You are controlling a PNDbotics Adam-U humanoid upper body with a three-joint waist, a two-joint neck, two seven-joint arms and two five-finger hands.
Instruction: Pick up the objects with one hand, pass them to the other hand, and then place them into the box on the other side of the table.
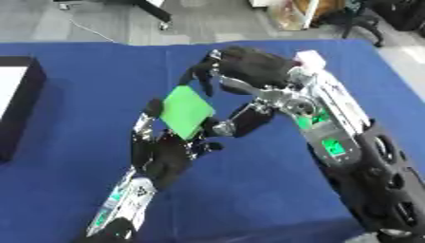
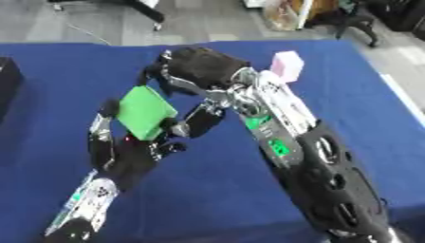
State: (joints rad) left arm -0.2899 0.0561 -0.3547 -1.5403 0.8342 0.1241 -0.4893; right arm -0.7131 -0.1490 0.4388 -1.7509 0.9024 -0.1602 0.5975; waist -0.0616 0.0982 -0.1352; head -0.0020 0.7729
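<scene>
Above the blue table (image 1: 66,190), met mid-air: right hand (image 1: 249,66) curled over the top edge of a green block (image 1: 187,111), thumb beneath; left hand (image 1: 162,152) cupped under its lower edge, fingers up. Beyond, pink block (image 2: 287,64) on the cloth; black box (image 1: 21,102) at left edge.

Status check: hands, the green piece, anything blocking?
Left hand and right hand both on green block, mid-handover above blue table. Black box at left edge. Pink block behind right arm, not blocking.
</scene>
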